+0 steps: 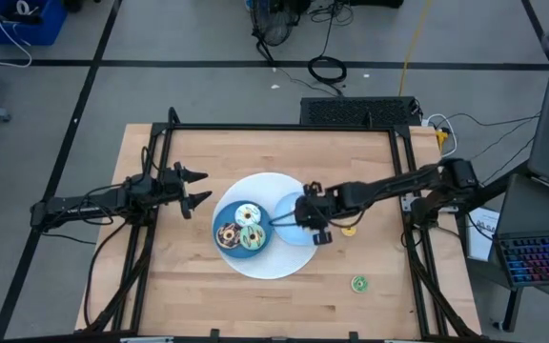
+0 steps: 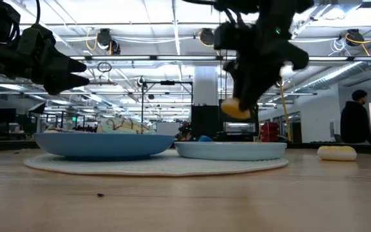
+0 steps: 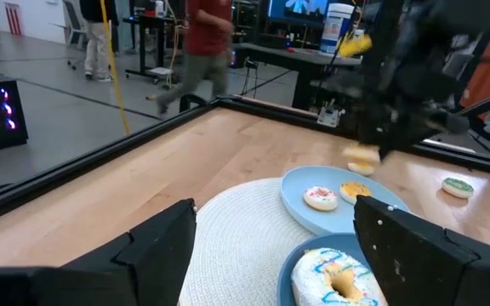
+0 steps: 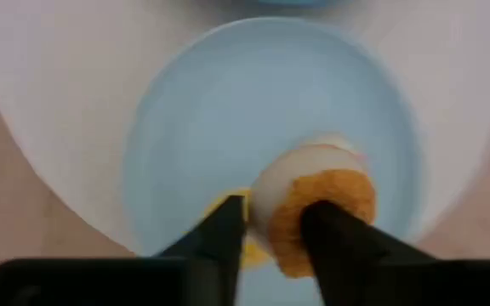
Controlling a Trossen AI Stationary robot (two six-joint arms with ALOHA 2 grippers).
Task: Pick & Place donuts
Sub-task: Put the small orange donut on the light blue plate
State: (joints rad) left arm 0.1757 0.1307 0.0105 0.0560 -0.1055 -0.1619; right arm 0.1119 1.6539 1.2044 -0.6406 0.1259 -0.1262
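Observation:
My right gripper [image 1: 305, 217] hangs over the small blue plate [image 1: 289, 229] and is shut on a tiny donut [image 4: 313, 200] with a pale body and orange icing. The left wrist view shows two more tiny donuts on that plate, a pink-and-white one [image 3: 320, 197] and an orange one [image 3: 356, 191]. The large blue plate [image 1: 225, 211] carries the white-iced [image 1: 247, 213], chocolate [image 1: 227, 234] and green [image 1: 252, 238] donuts. My left gripper [image 1: 196, 189] is open, left of the large plate and above the table. A yellow donut [image 1: 349, 230] and a tiny green one [image 1: 358, 283] lie on the wood. My right gripper holds the tiny orange donut by its sides [image 4: 270, 212], pinched between the two fingers, which point down from above. One finger [image 4: 334, 234] covers part of it. The donut [image 2: 236, 108] is lifted clear, a short way above the small plate [image 2: 230, 149].
Both plates sit on a round white mat [image 1: 279, 262] in the table's middle. Black frame rails run along the table's left, right and far edges. Bare wood lies toward the near edge. People stand in the room beyond the table.

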